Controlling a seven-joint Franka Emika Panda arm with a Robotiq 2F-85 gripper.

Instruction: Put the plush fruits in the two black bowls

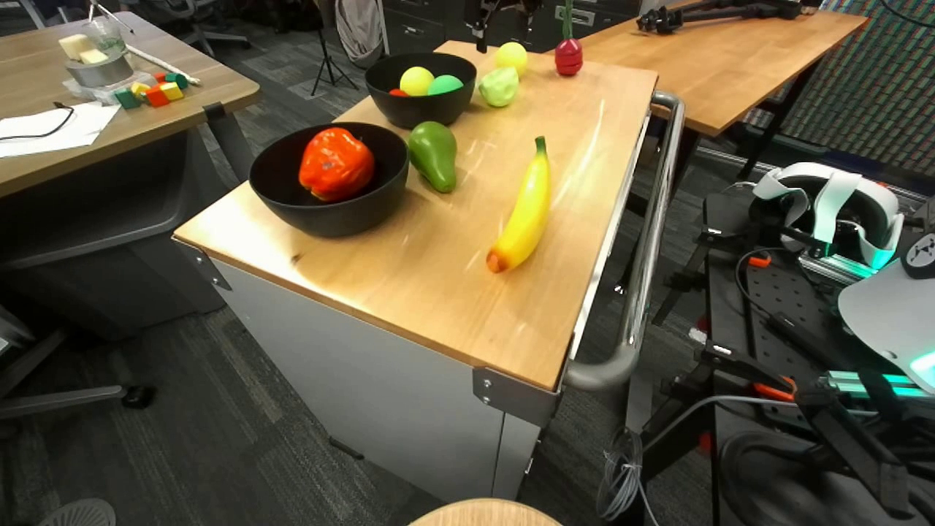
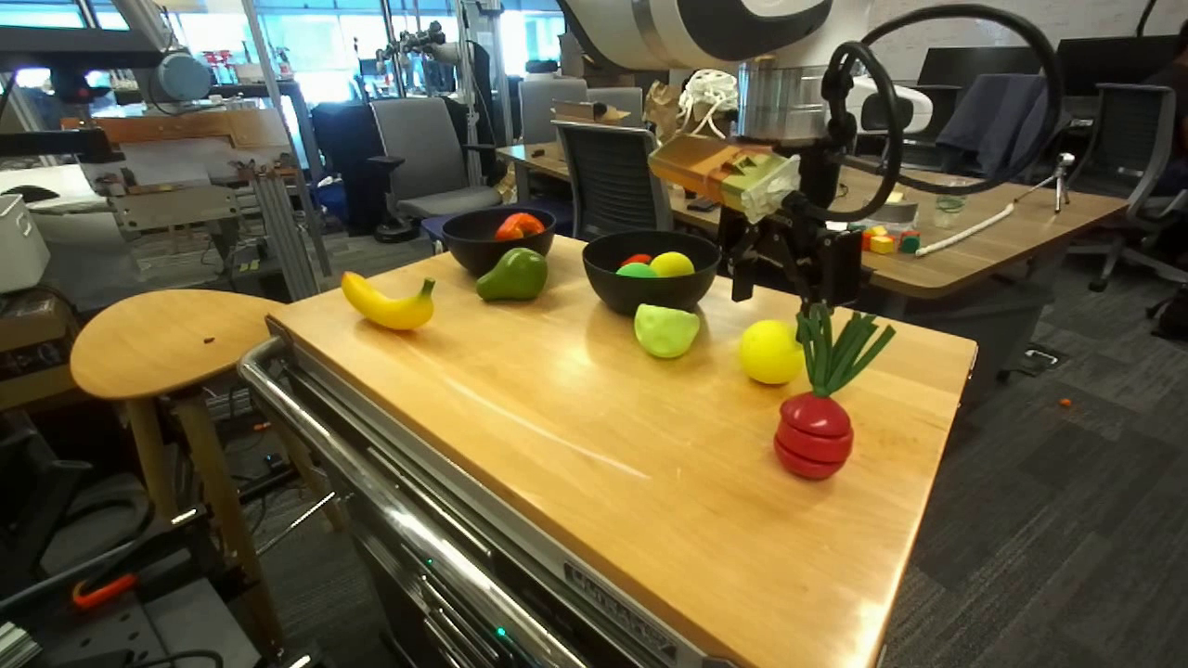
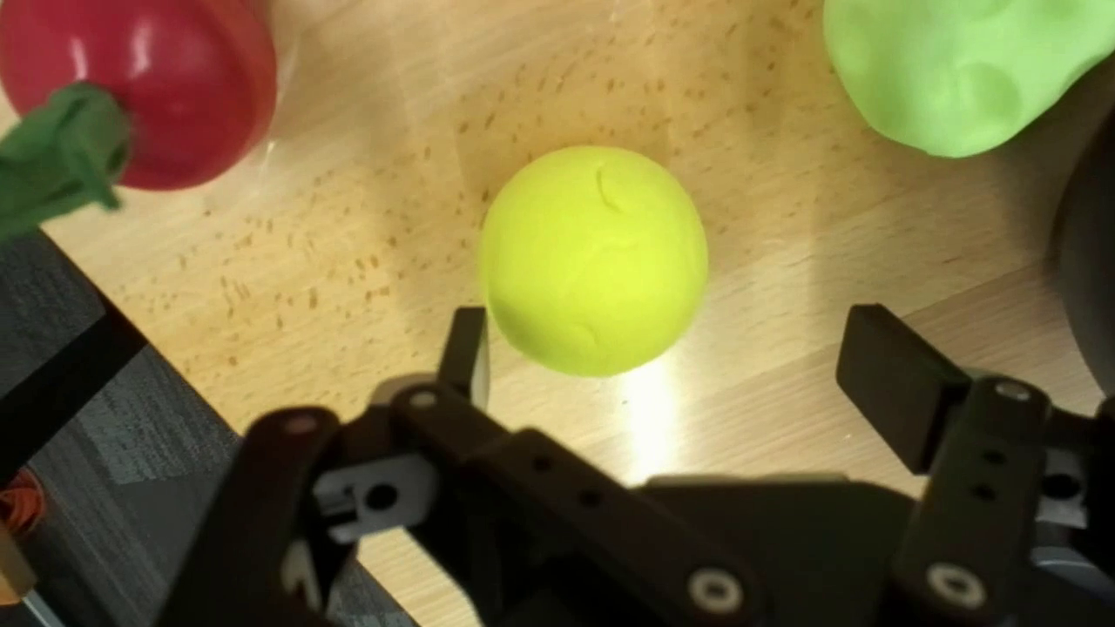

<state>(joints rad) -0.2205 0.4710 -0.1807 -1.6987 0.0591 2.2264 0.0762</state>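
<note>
My gripper [image 3: 684,366] is open above the tabletop, nothing between its fingers. In the wrist view a round yellow fruit [image 3: 594,261] lies just beyond the fingertips, nearer the left one. A pale green fruit [image 3: 967,70] sits to its right, and a red root with green leaves [image 3: 174,96] to its left. In an exterior view, one black bowl [image 1: 329,218] holds a red pepper [image 1: 337,164]. Another black bowl [image 1: 416,113] contains a yellow fruit [image 1: 416,80], a green one [image 1: 444,85] and something red. A green avocado-shaped fruit [image 1: 435,155] and a banana [image 1: 522,212] lie on the wooden top.
A chrome handle [image 1: 650,241] runs along one side of the cart. Near it stands a round wooden stool [image 2: 176,339]. Behind the cart, another table [image 2: 984,232] carries small colored blocks [image 2: 886,241]. A dark bowl wall shows at the wrist view's right edge.
</note>
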